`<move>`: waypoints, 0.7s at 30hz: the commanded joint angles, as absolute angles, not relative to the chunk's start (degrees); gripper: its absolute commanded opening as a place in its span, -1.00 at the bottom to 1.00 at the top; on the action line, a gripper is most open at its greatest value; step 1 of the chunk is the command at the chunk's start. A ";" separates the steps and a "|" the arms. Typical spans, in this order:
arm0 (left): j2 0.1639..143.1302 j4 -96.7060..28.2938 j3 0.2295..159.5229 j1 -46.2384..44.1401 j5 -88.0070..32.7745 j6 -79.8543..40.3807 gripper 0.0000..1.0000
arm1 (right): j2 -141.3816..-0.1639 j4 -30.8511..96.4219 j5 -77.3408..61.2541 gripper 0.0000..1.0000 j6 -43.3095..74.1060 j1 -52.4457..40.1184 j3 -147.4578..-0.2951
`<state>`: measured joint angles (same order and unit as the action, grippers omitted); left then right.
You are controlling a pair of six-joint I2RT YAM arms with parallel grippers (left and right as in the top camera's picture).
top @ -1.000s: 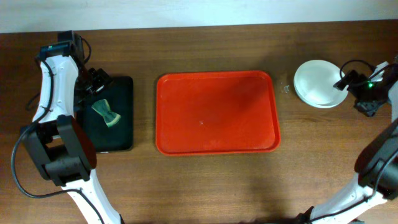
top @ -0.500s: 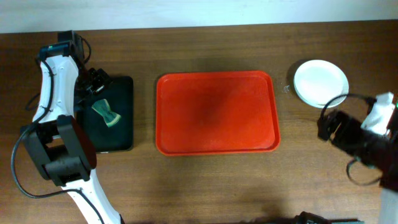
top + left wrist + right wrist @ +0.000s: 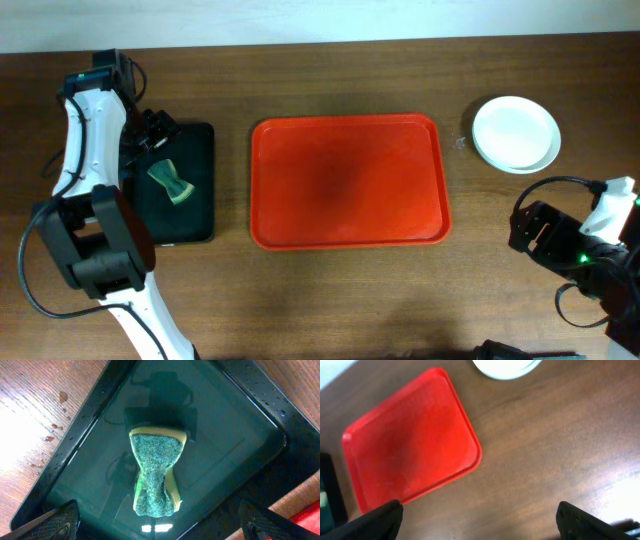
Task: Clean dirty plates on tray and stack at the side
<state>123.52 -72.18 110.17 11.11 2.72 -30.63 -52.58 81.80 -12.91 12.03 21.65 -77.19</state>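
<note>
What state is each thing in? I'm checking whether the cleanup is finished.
Red tray: empty, flat on the table.
Plates: on the table to the right of the tray; top face looks clean.
Sponge: lying loose in the black tray.
Black tray: holds only the sponge; looks wet.
Left gripper: open, empty, above the sponge.
Right gripper: open, empty, above the table.

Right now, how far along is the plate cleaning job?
Done, it seems: the red tray is bare and the plates sit stacked on the table to its right; how many is unclear from above. In hand: nothing. The left gripper hangs open over the sponge in the black tray, the right gripper open above the table. Left: nothing visible.
</note>
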 commanded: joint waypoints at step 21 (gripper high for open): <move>122.54 -72.27 110.85 11.03 2.31 -29.93 0.98 | -5.89 40.88 -14.70 0.97 12.47 0.71 -32.34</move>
